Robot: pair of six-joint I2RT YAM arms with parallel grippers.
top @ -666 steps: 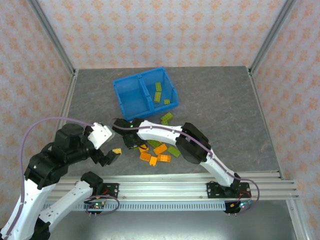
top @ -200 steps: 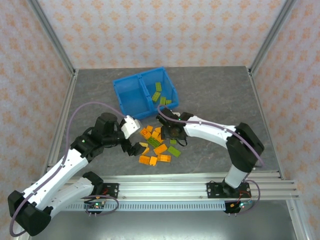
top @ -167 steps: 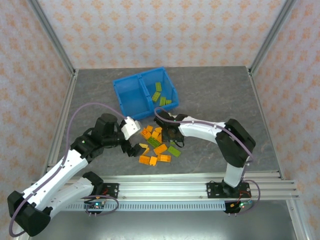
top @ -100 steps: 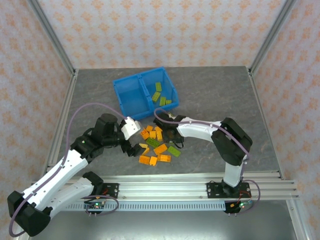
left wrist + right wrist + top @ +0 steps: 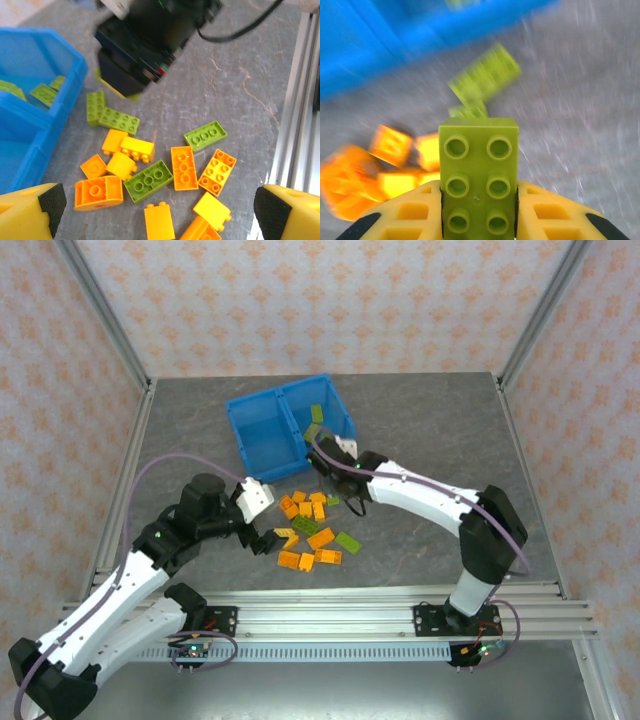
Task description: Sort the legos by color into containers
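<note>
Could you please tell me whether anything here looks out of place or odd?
Nothing looks damaged. Orange and green legos lie jumbled together on the table in front of the blue bin, a few underside up. The right claw is shut on one green brick.

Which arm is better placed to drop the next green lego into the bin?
Right. The right tool is shut on a green lego beside the blue bin compartment holding greens; the left tool hangs open by the pile, empty.
</note>
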